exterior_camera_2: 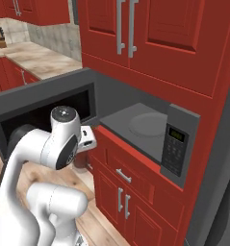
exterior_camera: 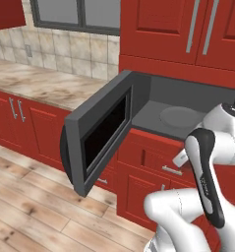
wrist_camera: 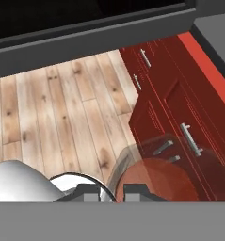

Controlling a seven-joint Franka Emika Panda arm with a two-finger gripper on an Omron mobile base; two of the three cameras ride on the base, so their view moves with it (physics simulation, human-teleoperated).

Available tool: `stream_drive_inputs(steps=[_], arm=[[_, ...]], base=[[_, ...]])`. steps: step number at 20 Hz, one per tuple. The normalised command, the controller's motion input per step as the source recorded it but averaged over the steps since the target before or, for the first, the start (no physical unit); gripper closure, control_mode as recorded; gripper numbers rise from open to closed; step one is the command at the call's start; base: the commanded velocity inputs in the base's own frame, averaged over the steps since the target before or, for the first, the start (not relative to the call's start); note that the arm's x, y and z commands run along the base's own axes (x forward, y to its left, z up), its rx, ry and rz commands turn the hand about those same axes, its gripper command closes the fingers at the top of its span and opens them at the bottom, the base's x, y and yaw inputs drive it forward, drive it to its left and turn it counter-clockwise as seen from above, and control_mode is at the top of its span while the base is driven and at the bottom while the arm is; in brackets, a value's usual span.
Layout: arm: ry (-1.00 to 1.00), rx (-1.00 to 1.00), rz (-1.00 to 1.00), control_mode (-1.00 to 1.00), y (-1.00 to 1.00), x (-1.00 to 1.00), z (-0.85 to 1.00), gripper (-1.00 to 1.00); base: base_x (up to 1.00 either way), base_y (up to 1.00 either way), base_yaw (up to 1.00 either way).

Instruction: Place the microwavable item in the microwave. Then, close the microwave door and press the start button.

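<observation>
The microwavable item, a clear glass tumbler (wrist_camera: 166,173) with dark reddish-brown contents, hangs over the wooden floor in front of the red drawers. My gripper (wrist_camera: 113,192) is shut on its near wall, one fingertip inside the glass and one outside. The same tumbler (exterior_camera_2: 81,162) shows as a dim reddish shape under my white hand, below and left of the microwave opening. The microwave (exterior_camera: 153,106) stands open, with a bare round turntable plate (exterior_camera_2: 147,124) on its grey floor. The microwave door (exterior_camera: 97,135) is swung out wide to the left. The control panel (exterior_camera_2: 175,144) is on the right.
Red drawers with bar handles (wrist_camera: 191,139) run under the microwave, and tall red cupboards (exterior_camera_2: 135,38) hang above it. A marble counter (exterior_camera: 35,81) stretches to the left. The open door's dark lower edge (wrist_camera: 85,35) spans the space above the floor (wrist_camera: 62,117).
</observation>
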Motion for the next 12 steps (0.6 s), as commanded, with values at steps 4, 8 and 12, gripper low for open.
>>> stream_drive_inputs(steps=[4, 8, 12], arm=[[-0.07, 0.00, 0.02, -1.00, -0.42, 0.50, 0.03, 1.00], [-0.13, 0.00, 0.00, -1.00, -0.65, 0.42, 0.02, 1.00], [-0.11, 0.00, 0.00, -1.00, -0.56, 0.48, 0.00, 1.00]], base=[[0.00, 0.00, 0.00], [0.00, 0.00, 0.00], [0.00, 0.00, 0.00]])
